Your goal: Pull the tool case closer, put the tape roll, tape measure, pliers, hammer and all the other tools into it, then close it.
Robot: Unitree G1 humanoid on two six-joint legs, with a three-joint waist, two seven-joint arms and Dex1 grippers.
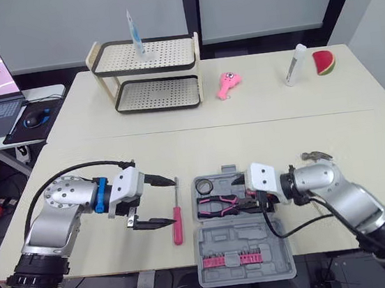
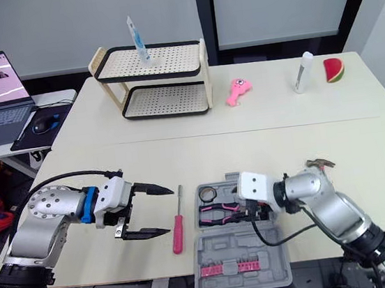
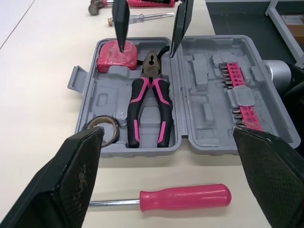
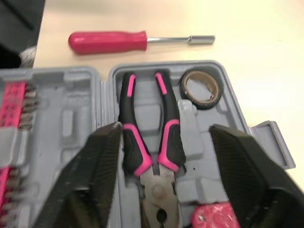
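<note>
Near your edge of the table (image 1: 282,126), the tool case (image 1: 243,239) lies open, with the pliers (image 1: 218,206), tape roll (image 3: 105,129) and tape measure (image 3: 115,54) inside. Your right gripper (image 4: 165,127) hangs over the pliers, fingers wide apart, holding nothing. Your left gripper (image 1: 171,200) is spread open and empty too, just beside the screwdriver (image 1: 178,223) lying left of the case. It looks light, hard and round, so it may roll. Grab its fat pink handle across the middle. The hammer (image 1: 316,155) lies past the case's far right corner.
</note>
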